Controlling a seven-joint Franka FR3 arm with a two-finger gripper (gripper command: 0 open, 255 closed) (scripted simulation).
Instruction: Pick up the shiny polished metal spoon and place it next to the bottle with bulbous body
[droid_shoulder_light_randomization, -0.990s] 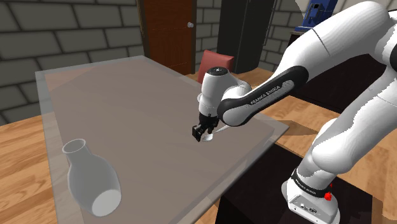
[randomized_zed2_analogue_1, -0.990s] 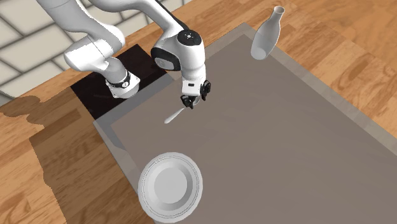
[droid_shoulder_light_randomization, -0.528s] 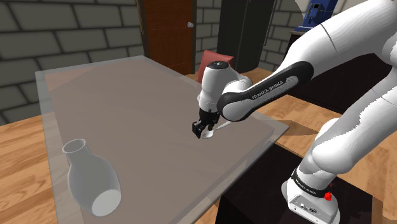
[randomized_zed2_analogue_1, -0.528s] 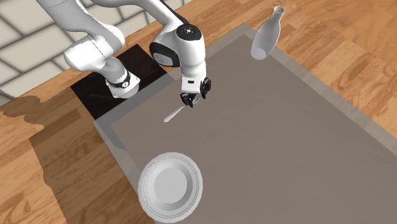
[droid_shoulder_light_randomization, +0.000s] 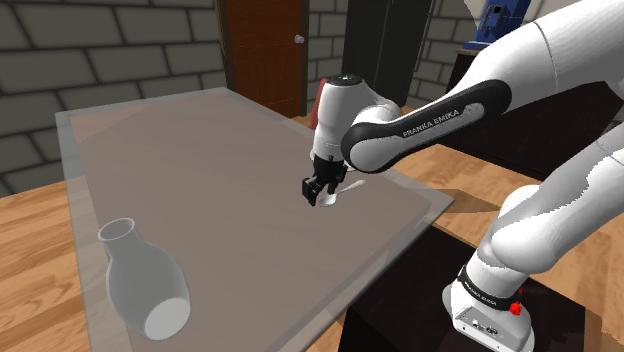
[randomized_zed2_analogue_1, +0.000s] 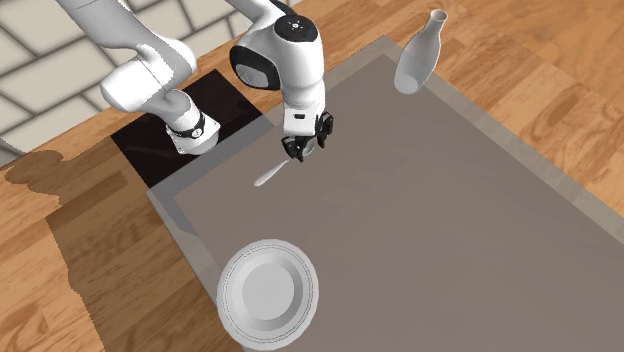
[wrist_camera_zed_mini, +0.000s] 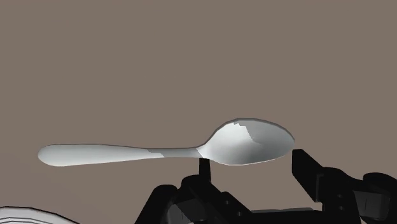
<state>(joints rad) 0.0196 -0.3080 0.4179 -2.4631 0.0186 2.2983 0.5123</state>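
Observation:
A shiny grey spoon (wrist_camera_zed_mini: 235, 145) is clasped at its bowl between my black fingers, its handle sticking out sideways. My gripper (droid_shoulder_light_randomization: 320, 191) is shut on it and hangs a little above the grey-brown table (droid_shoulder_light_randomization: 200, 150) near the edge closest to the stand. In the second exterior view the spoon's handle (randomized_zed2_analogue_1: 268, 178) slants down from the gripper (randomized_zed2_analogue_1: 305, 148). The pale bottle with the bulbous body (droid_shoulder_light_randomization: 143, 280) stands at the shoulder view's lower left, far from the gripper. The same bottle (randomized_zed2_analogue_1: 418, 55) stands at the table's far corner.
A white plate (randomized_zed2_analogue_1: 268, 293) rests on the table's corner at the second exterior view's bottom. A red chair back (droid_shoulder_light_randomization: 328, 95) and a brown door (droid_shoulder_light_randomization: 262, 50) lie beyond the table. The dark stand (droid_shoulder_light_randomization: 420, 300) is at the shoulder view's lower right.
The gripper has risen a little with the spoon held in it, and the arm's forearm has swung upward. Bottle and plate have not moved.

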